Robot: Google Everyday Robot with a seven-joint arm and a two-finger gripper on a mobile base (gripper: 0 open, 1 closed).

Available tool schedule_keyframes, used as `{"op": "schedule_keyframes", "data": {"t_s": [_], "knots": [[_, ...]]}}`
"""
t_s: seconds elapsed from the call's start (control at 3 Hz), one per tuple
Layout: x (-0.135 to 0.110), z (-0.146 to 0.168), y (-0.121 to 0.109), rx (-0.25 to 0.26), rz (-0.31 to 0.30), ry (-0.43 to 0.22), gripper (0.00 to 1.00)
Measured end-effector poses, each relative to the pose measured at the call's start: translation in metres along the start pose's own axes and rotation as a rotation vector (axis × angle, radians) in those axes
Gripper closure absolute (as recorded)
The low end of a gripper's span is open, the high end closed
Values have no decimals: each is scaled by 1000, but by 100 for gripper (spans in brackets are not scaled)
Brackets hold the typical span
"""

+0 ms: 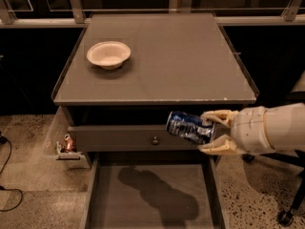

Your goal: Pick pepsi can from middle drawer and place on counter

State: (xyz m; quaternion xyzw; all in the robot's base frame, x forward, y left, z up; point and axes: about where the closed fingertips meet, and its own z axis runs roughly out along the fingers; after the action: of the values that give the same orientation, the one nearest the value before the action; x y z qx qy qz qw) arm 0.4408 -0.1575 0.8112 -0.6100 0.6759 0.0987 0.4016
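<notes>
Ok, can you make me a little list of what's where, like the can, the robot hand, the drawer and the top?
can: dark blue metal pepsi can, tilted, in the air over the open drawer
gripper: pale two-finger gripper, reaching in from the right, shut on the can
drawer: wide shallow grey middle drawer, pulled out, below the can
counter: large flat grey counter, holding a round cream bowl at its back left
task so far: can not yet on the counter
</notes>
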Motion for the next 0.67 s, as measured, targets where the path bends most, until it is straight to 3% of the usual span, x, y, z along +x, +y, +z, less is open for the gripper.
{"op": "schedule_keyframes", "data": {"t_s": [0.33,0.67], "knots": [[-33,-34,-39,49,-55,-32,100],[-33,-34,-39,49,-55,-32,100]]}}
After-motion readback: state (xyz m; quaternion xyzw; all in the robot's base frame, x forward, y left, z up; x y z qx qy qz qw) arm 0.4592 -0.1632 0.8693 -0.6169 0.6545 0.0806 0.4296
